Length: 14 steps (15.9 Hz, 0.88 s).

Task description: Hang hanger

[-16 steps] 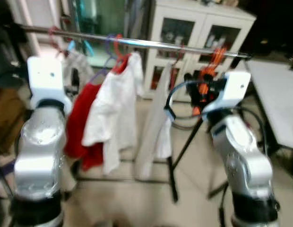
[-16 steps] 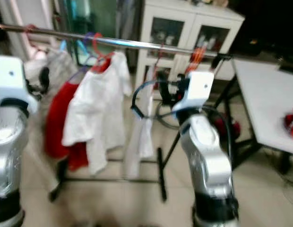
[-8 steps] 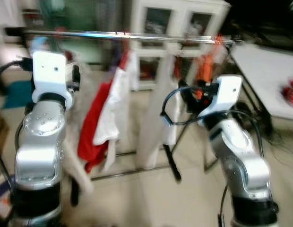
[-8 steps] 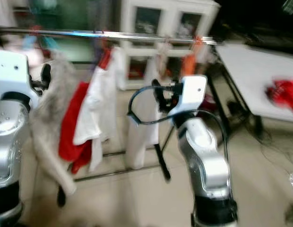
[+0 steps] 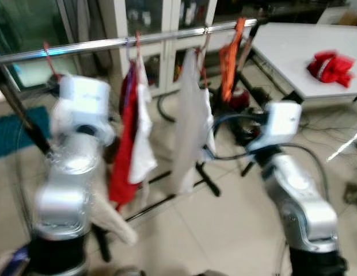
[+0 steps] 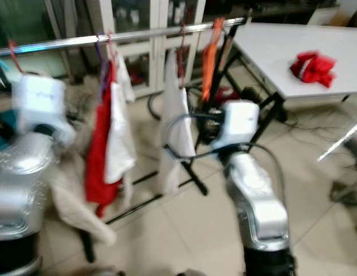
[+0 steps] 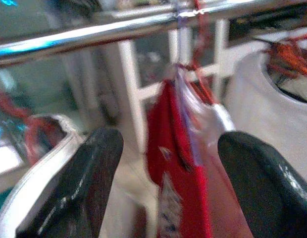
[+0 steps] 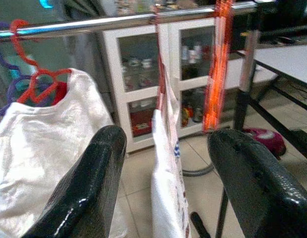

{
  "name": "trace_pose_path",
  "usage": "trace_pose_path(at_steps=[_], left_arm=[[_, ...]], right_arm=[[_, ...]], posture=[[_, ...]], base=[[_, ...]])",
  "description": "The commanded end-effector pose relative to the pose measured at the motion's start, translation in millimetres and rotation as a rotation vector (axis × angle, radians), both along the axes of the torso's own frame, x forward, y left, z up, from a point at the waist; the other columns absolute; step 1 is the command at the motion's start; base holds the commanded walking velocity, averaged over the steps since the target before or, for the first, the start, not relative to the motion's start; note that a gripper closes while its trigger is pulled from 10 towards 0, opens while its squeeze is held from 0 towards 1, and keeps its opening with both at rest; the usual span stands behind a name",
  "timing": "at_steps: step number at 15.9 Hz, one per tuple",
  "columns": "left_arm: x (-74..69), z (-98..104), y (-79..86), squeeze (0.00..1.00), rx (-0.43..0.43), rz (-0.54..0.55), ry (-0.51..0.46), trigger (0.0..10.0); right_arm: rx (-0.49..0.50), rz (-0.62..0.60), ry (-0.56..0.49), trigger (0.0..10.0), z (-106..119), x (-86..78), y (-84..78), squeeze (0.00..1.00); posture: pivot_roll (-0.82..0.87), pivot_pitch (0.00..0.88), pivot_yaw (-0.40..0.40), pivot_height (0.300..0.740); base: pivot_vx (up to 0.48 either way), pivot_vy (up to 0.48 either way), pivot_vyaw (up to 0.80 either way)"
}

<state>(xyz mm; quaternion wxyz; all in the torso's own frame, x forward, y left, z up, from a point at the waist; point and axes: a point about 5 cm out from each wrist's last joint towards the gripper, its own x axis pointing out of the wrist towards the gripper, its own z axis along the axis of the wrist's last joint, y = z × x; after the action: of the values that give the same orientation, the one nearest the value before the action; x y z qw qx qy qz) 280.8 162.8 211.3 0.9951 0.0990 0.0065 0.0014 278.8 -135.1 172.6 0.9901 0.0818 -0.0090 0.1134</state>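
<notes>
Hangers, several, on chrome clothes rail (image 5: 109,43) running across the room w/ black legs on the floor. Orange hanger (image 8: 215,64) hangs bare near the rail's table-side end; beside it a red hanger carrying a white garment (image 5: 190,123); further along, red hanger (image 8: 37,79) and a purple one together, carrying a white shirt (image 5: 145,138) and a red shirt (image 5: 124,149); another red hook near the rail's far end. Left gripper (image 7: 166,173): fingers well apart, nothing between them, raised just below the rail and facing the red shirt. Right gripper (image 8: 168,178): fingers likewise apart, empty, raised toward the rail facing the white garment and orange hanger. Floor (image 5: 224,230): pale beige tile w/ visible joints; cables lie on it near the rail's foot. Behind the rail: white cabinet (image 8: 158,74) w/ glass doors, items on shelves, too blurred to ID. Beyond the rail's orange-hanger end: white table (image 5: 288,49) on black legs, red cloth (image 5: 331,64) bunched on top. Head views blurred.
</notes>
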Motion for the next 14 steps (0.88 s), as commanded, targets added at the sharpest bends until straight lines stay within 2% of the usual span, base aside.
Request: trace_pose_path(at_steps=[1,3,4,7,8,9,10,14], left_arm=[[-4.6,3.4,7.1,0.00,0.003,0.027,-0.008,10.0],[-10.0,8.4,8.2,0.00,0.079,0.039,-0.078,10.0],[-13.7,9.5,14.8,0.00,0.085,0.102,-0.086,10.0],[-16.8,11.2,30.4,0.00,0.026,0.191,-0.048,10.0],[-10.0,19.1,40.0,1.00,0.016,0.204,-0.073,10.0],[-5.4,22.1,44.2,1.00,0.011,0.204,-0.072,10.0],[5.8,27.5,53.6,1.00,0.031,0.207,-0.039,10.0],[25.1,39.1,63.8,1.00,0.068,0.186,0.015,10.0]], right_arm=[[0.005,0.025,-0.021,10.0,5.5,-0.2,6.9,0.00],[0.007,0.052,-0.028,10.0,7.1,-0.3,9.5,0.00],[-0.002,0.091,-0.028,10.0,7.6,-0.3,13.7,0.00],[-0.004,0.157,-0.040,10.0,11.4,0.9,21.5,0.00],[-0.007,0.247,-0.047,10.0,16.6,1.4,31.0,0.00],[-0.021,0.302,-0.054,10.0,19.0,0.4,36.3,0.00],[-0.072,0.395,-0.073,10.0,24.1,-2.2,44.9,0.00],[-0.123,0.492,-0.097,10.0,31.4,-6.4,51.2,0.00]], posture=[[0.08,0.036,-0.081,0.740],[0.09,0.040,-0.095,0.740],[0.10,0.045,-0.101,0.740],[0.12,0.051,-0.110,0.740],[0.13,0.056,-0.118,0.740],[0.13,0.056,-0.117,0.740],[0.13,0.062,-0.106,0.740],[0.12,0.082,-0.101,0.740]], base=[[0.000,0.000,0.00],[0.000,0.000,0.00],[0.000,0.000,0.00],[0.000,0.000,0.00],[0.000,0.000,0.00],[0.000,0.000,0.00],[0.000,0.000,0.00],[0.000,0.000,0.00]])
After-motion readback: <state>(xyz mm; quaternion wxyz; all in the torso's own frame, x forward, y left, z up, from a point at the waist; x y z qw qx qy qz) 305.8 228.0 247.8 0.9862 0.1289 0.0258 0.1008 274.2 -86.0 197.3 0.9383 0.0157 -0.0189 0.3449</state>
